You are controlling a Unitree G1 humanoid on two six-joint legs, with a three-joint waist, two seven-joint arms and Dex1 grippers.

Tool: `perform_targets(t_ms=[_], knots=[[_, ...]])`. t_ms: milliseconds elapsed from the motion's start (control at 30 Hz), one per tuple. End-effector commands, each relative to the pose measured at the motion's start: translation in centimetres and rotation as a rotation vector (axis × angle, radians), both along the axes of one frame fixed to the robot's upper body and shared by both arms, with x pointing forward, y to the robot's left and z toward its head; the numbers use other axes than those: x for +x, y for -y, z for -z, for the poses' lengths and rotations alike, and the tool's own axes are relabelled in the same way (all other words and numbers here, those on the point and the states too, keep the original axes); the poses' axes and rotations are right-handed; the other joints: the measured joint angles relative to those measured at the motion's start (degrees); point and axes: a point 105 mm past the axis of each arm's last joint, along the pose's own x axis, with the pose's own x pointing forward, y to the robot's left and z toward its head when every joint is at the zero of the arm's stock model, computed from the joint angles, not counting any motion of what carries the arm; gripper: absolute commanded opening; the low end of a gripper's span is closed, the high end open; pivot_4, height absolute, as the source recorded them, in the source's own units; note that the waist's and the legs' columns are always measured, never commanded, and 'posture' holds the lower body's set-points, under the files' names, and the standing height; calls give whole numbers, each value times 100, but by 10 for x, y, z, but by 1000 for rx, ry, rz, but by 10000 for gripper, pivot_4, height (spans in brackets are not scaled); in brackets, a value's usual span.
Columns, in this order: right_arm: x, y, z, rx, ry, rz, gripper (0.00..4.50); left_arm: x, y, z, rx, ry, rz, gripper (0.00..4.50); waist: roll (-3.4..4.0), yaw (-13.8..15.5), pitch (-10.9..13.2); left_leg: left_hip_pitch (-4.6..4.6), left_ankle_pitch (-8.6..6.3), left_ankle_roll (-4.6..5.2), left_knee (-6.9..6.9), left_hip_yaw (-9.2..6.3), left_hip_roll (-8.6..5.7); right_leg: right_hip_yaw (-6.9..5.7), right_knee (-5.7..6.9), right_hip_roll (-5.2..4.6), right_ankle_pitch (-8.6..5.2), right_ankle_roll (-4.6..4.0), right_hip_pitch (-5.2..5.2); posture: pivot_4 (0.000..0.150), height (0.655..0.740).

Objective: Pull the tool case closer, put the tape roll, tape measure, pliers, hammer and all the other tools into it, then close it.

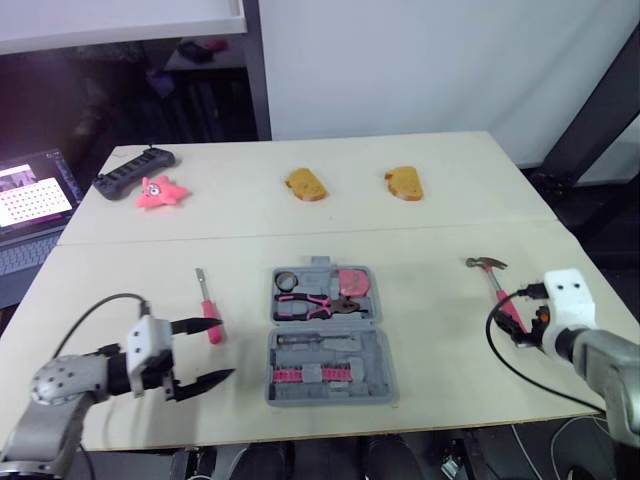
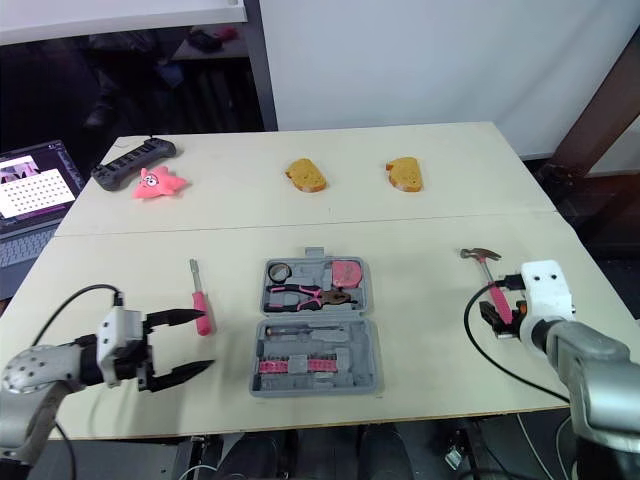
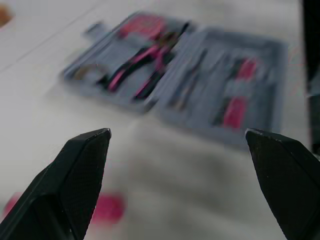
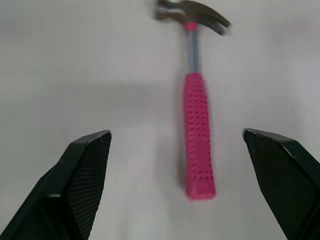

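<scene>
The grey tool case (image 1: 328, 362) lies open at the table's front middle. Its far half holds a tape roll (image 1: 286, 281), pink-handled pliers (image 1: 315, 303) and a pink tape measure (image 1: 353, 281); the near half holds bits and small tools. A pink-handled screwdriver (image 1: 207, 305) lies on the table left of the case. My left gripper (image 1: 227, 348) is open just in front of the screwdriver, holding nothing. At the right lies a hammer (image 1: 497, 283) with a pink handle (image 4: 197, 135). My right gripper (image 4: 176, 132) hovers open over the handle's near end, apart from it.
At the table's far side are a black power strip (image 1: 135, 172), a pink star toy (image 1: 160, 191) and two bread pieces (image 1: 305, 184) (image 1: 404, 182). A laptop (image 1: 35, 195) stands beyond the left edge. A cable loops by my right wrist (image 1: 500, 350).
</scene>
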Motion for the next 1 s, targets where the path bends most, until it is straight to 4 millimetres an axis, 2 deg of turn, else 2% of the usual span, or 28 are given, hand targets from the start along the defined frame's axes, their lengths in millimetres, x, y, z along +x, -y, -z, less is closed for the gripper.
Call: perform_targets(t_ms=[33, 167, 333, 467, 867, 1000], knots=[[6, 19, 2, 15, -56, 116, 44523, -3, 30, -16, -43, 45, 82, 45000, 1, 7, 1, 0, 0, 0, 0, 1, -1, 0, 0, 0, 0, 0, 0, 1500, 7400], [20, 20, 4, 24, -137, 103, 44523, -7, 56, -25, -81, 73, 146, 45000, 11, -4, 4, -1, 0, 1, -1, 0, -5, -2, 1, 2, 0, 1, 1, 1500, 7400], [27, 22, 10, 30, -235, 73, 44523, -11, 75, -36, -109, 99, 172, 45000, 15, -21, 3, 0, 0, 4, -1, 1, -9, -2, 2, 6, 7, 14, 2, 1500, 7400], [37, 21, 12, 55, -267, 41, 44523, -13, 79, -39, -115, 102, 172, 45000, 17, -29, 3, 2, 0, 4, 0, 4, -10, -2, 2, 10, 7, 14, 3, 1500, 7400], [89, 17, 21, 65, -271, -7, 44523, -10, 81, -40, -111, 111, 170, 45000, 18, -27, 5, -1, 1, 4, 0, 6, -15, -2, -1, 12, 8, 15, 3, 1500, 7400], [100, 17, 24, 57, -262, -8, 44523, -10, 81, -41, -109, 117, 164, 45000, 17, -62, 4, 5, 1, 4, 1, 8, -14, -1, -1, 14, 9, 15, 7, 1500, 7400]])
